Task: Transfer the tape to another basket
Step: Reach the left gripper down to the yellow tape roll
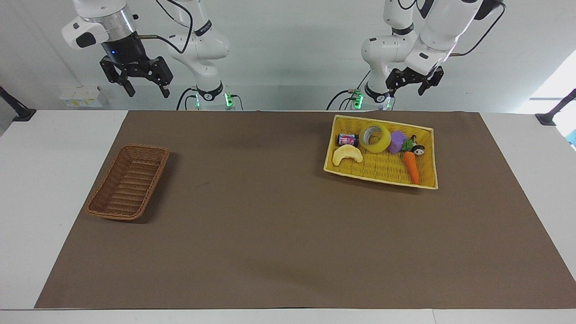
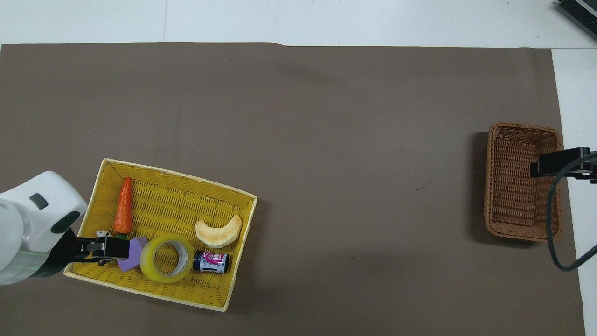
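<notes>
Left gripper has its fingers apart, up in the air over the yellow basket (not touching anything). The tape sits in that basket, beside a purple block. Right gripper, fingers apart too, waits above the table, well apart from it, as is the brown basket.
</notes>
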You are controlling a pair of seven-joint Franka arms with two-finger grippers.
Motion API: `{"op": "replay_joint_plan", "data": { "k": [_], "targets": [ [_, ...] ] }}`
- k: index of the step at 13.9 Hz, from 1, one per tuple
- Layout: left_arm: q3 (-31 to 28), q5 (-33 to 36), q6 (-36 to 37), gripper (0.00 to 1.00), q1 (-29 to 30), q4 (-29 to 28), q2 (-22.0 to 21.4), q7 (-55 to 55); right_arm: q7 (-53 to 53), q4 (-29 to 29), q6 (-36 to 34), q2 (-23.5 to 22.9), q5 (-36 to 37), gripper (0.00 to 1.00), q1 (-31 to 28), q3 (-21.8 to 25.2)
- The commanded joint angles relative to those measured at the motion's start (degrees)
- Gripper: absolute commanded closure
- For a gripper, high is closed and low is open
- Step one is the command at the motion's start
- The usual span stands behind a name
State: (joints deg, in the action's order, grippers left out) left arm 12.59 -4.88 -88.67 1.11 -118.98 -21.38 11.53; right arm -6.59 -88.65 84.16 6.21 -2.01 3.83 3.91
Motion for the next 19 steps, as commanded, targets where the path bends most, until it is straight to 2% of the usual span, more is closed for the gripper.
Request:
{"op": "replay_joint_plan", "data": {
  "k": [1, 5, 8, 12, 16, 17, 18, 19],
  "targets": [
    [-0.19, -0.13, -7.11, 0.0, -0.49, -7.83, -2.09, 2.18, 1.41, -0.83, 0.22, 0.91, -1.33, 0.0, -1.11, -0.4],
    [-0.19, -0.04, -13.88, 0.0, -0.58, -15.47, -2.44, 2.18, 1.32, -0.83, 0.22, 0.91, -1.33, 0.0, -1.11, -0.4],
    [-0.11, -0.04, -22.31, 0.0, -0.76, -23.55, -1.74, 2.36, 1.41, -0.83, 0.22, 0.91, -1.33, 0.0, -1.11, -0.4],
    [-0.02, -0.13, -34.44, 0.0, -3.39, -31.73, 2.91, 2.53, 1.41, -0.83, 0.22, 0.91, -1.33, 0.0, -1.11, -0.4],
    [-0.11, -0.04, -31.4, 0.07, -4.45, -30.35, 3.89, 4.02, 1.41, -0.83, 0.22, 0.91, -1.33, 0.0, -1.11, -0.4],
    [-0.11, -0.04, -29.82, 0.12, -4.54, -29.65, 3.8, 4.03, 1.32, -0.83, 0.31, 0.91, -1.33, 0.0, -1.11, -0.4],
    [-0.11, -0.04, -28.24, 0.3, -4.54, -28.94, 3.8, 4.12, 1.41, -0.83, 0.22, 0.91, -1.33, 0.0, -1.11, -0.4],
    [-0.11, -0.04, -27.27, 0.57, -4.54, -28.68, 3.71, 4.12, 1.41, -0.83, 0.22, 0.91, -1.33, 0.0, -1.11, -0.4]
  ]
}}
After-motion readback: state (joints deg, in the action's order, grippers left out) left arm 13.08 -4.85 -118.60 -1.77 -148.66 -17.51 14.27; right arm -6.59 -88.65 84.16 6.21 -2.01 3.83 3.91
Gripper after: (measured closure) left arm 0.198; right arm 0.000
